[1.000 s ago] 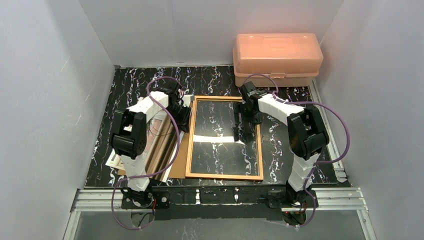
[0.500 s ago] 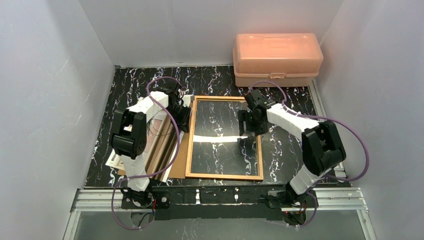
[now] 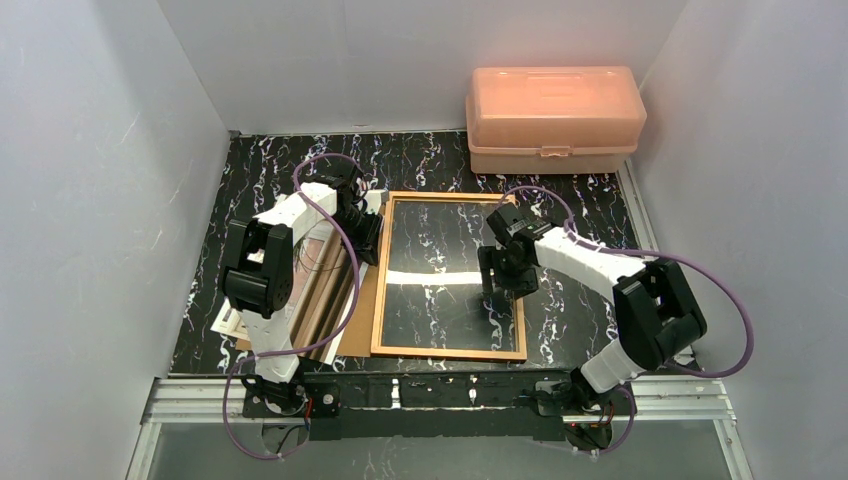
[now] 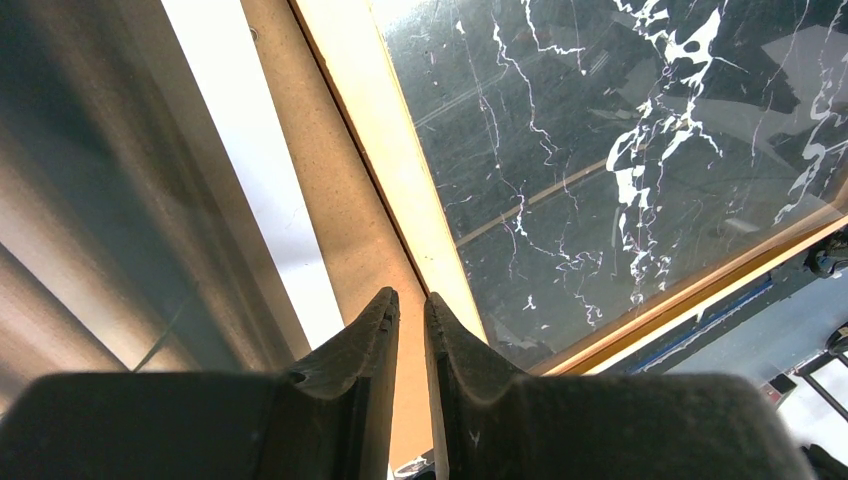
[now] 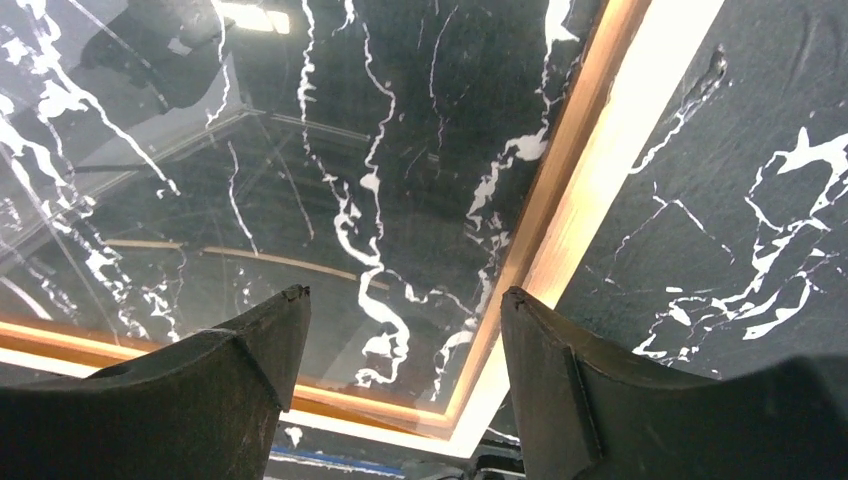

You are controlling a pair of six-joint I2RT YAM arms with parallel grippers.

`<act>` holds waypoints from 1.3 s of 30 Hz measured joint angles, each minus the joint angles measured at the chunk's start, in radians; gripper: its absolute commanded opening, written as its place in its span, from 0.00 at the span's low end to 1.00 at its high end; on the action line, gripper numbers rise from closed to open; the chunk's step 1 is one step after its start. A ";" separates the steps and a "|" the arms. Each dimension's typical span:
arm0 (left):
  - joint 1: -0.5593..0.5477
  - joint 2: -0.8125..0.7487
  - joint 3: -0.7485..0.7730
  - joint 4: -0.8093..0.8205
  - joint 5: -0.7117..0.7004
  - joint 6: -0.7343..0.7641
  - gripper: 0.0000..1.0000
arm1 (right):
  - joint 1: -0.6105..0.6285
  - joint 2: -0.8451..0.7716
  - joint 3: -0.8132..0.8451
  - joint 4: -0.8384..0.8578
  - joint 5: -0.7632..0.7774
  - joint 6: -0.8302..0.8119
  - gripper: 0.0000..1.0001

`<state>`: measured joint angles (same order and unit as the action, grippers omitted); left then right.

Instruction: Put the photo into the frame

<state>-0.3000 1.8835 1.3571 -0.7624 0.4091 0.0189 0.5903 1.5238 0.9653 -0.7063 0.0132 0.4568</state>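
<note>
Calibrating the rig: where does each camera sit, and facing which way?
Top external: above, behind the robot, facing down at the table; left arm and right arm show.
Left wrist: looks down past the left gripper at the frame's left rail.
Right wrist: looks down past the open right gripper at its right rail.
All share the frame.

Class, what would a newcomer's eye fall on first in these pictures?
The pink plastic box at the far right stands out against the black marbled table. In the middle lies the orange-brown frame, with the right gripper open above its right rail.
</note>
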 measured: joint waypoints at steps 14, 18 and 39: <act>0.000 0.000 0.000 -0.014 0.000 0.008 0.14 | 0.182 -0.032 0.005 0.048 0.026 0.014 0.59; 0.000 0.000 0.000 -0.025 -0.002 0.018 0.14 | 0.328 -0.080 0.005 0.097 0.010 0.014 0.49; 0.009 -0.020 0.000 -0.036 -0.006 0.033 0.14 | 0.584 0.002 -0.063 0.237 -0.010 -0.020 0.14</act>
<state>-0.2909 1.8637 1.3571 -0.7982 0.4026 0.0521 1.1740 1.5253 0.9020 -0.4690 0.0032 0.4366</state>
